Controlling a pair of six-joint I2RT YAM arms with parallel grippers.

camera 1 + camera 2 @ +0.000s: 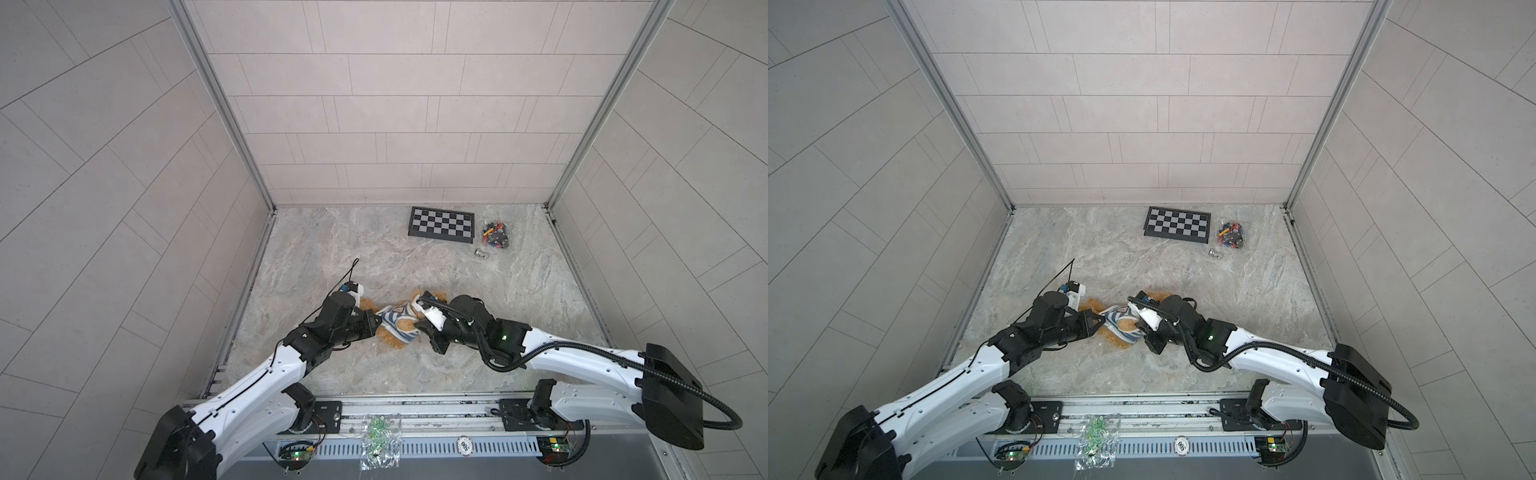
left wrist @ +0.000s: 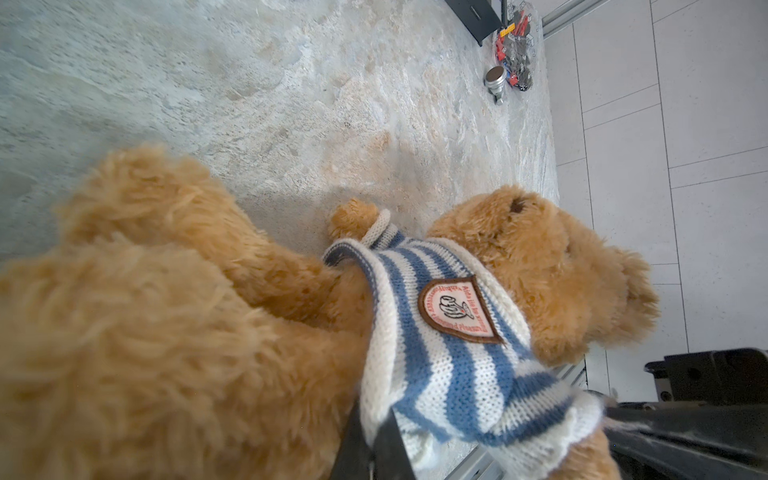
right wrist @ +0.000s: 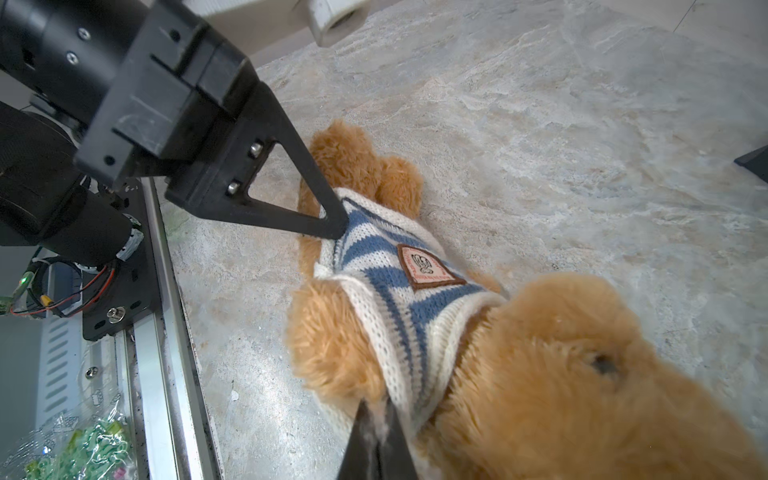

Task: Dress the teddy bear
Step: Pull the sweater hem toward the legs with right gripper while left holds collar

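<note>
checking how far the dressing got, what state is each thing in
teddy bear, lying on the table, sweater on
sweater, over the chest, belly bare
left gripper, shut on the sweater's hem
right gripper, shut on the sweater by a sleeve
checkerboard, flat at the back

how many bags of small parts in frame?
2. One bag of dark and red parts lies at the back, right of the checkerboard. One bag of green parts lies on the front rail, near its middle. Others may be hidden.
</note>
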